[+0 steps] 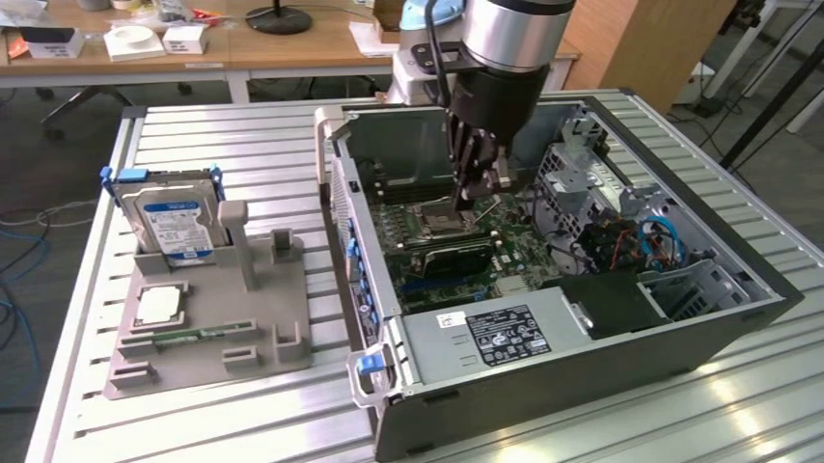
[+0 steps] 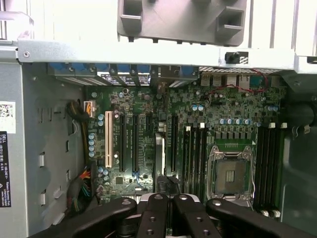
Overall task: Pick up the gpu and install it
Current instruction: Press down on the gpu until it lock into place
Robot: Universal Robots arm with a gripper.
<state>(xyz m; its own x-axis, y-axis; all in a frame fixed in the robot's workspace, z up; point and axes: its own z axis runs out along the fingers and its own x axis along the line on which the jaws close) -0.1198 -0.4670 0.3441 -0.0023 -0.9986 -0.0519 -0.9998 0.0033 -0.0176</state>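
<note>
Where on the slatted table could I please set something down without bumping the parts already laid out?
The slatted table is bare beyond the hard drive, between it and the far desks, and at the near edge in front of the computer case. It is crowded on the grey parts holder and inside the case, where the gripper hangs over the motherboard.

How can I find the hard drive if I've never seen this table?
Find the big open computer case, then look to the exterior view's left, where a gray holder sits on the metal table. At the holder's far end stands the hard drive. It is boxy and has a blue-and-white label, while the square chip and thin green stick beside it lie flat.
</note>
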